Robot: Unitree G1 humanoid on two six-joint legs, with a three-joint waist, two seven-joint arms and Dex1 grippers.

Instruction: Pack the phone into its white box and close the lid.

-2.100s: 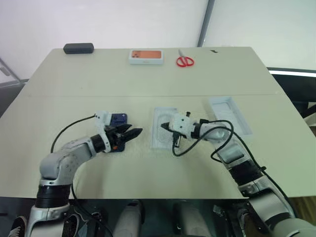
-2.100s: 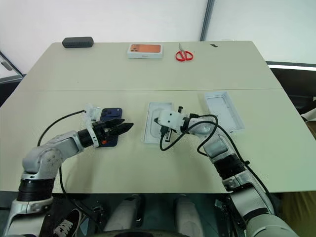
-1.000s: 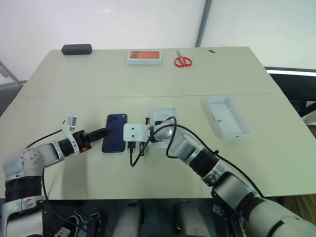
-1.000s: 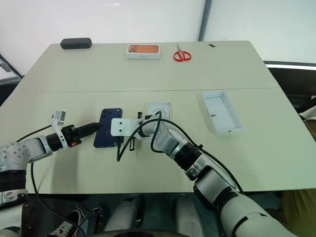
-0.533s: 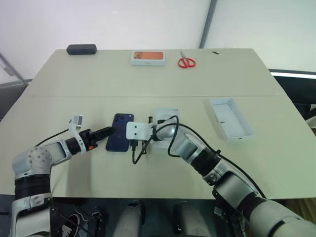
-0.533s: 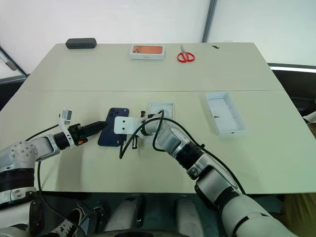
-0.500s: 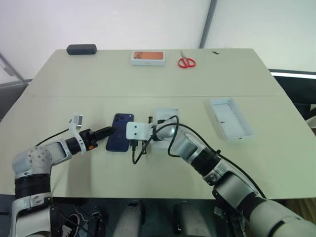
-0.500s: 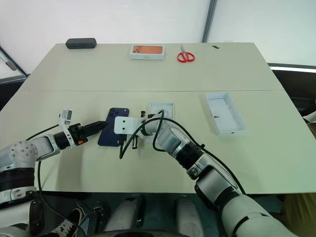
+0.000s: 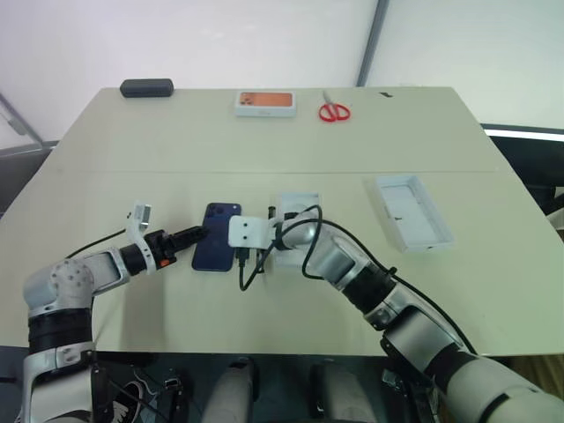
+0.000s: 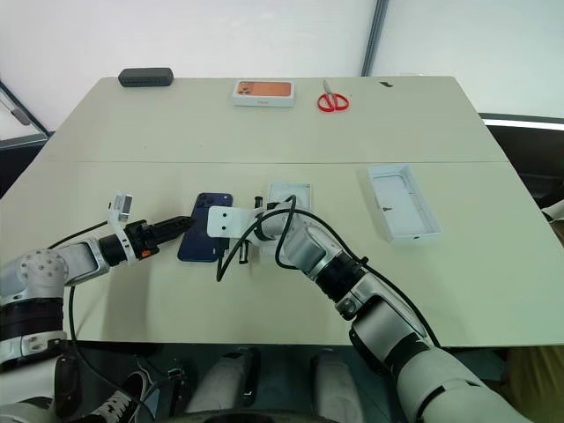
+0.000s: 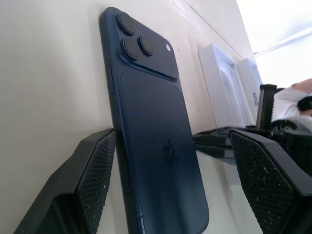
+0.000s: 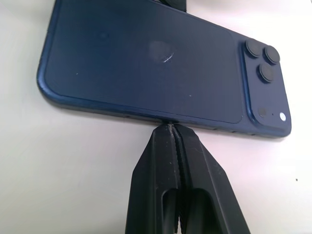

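1. The phone lies flat, back up, on the worktop, a little to the 9 o'clock side of centre. It is not yet in the box, which sits open just to the phone's 3 o'clock side.
2. The lid lies open side up, well apart at 3 o'clock, so neither packing nor closing is done.
3. The left pincer is spread wide, one finger along the phone's long edge, the other past its far side; the phone sits between the fingers, not squeezed.
4. The right pincer is closed on nothing, its joined tips at the phone's opposite long edge, seemingly touching it.
5. My reading: the two arms are working on the phone's edges to get it off the worktop for a grasp.
6. Left to do: lift the phone, lay it in the box, fetch the lid and seat it.
7. A case, an orange-pictured box and scissors rest along the 12 o'clock edge, untouched.
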